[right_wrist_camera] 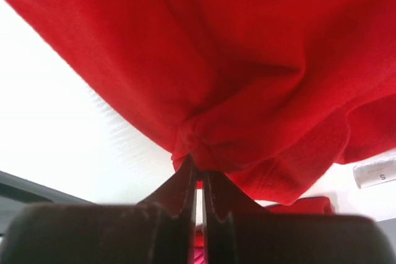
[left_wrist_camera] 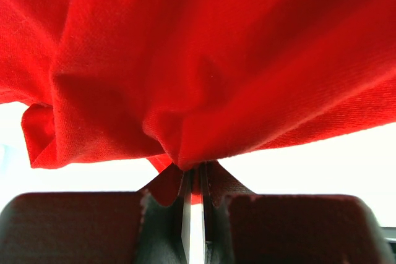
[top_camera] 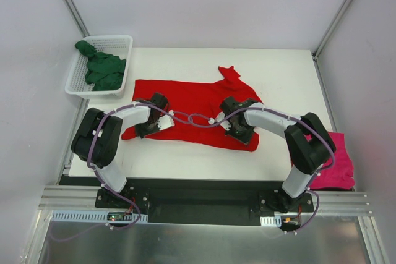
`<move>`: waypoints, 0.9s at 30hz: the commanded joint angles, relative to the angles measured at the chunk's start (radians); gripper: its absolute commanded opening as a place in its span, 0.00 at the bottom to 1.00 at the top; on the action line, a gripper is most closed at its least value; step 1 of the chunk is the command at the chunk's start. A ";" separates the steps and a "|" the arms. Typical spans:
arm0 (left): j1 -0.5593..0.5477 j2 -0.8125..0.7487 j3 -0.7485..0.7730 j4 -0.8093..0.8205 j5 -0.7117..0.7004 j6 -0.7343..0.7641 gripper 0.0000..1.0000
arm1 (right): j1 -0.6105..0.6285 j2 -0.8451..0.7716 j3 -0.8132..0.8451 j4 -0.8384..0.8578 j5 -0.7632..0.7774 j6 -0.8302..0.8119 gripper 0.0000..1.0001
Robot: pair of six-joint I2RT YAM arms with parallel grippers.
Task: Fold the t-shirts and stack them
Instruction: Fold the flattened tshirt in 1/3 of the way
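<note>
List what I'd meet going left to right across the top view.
Basket holding the green tee → left gripper → right gripper → pink tee. The red tee spans both grippers, each shut on it, so it has no single place.

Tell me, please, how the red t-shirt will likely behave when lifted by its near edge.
Probably floppy: the red t-shirt bunches into folds at the left gripper and right gripper. It would likely sag between the two pinches. Unlikely to slip: both pinch gathered cloth.

wht tag by red tee reads "s"
</note>
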 commanded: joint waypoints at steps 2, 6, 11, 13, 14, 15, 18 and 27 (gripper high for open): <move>-0.003 0.024 -0.064 -0.041 0.077 -0.002 0.00 | 0.006 -0.037 0.021 -0.026 0.038 0.007 0.01; -0.005 0.022 -0.082 -0.035 0.080 -0.002 0.00 | 0.000 -0.090 0.004 -0.055 0.073 -0.028 0.01; -0.005 0.018 -0.091 -0.026 0.085 -0.002 0.00 | -0.011 -0.187 -0.035 -0.104 0.127 -0.080 0.01; -0.005 0.015 -0.096 -0.024 0.086 -0.002 0.00 | -0.029 -0.201 -0.041 -0.127 0.132 -0.098 0.01; -0.005 0.015 -0.097 -0.023 0.088 -0.002 0.00 | -0.035 -0.208 -0.045 -0.134 0.132 -0.105 0.01; -0.003 0.015 -0.100 -0.023 0.088 -0.002 0.00 | -0.051 -0.210 -0.047 -0.140 0.127 -0.109 0.01; -0.005 0.013 -0.102 -0.020 0.088 -0.004 0.00 | -0.075 -0.215 -0.068 -0.154 0.100 -0.123 0.01; -0.003 -0.010 -0.120 -0.017 0.077 0.008 0.00 | -0.109 -0.190 -0.111 -0.134 0.067 -0.128 0.39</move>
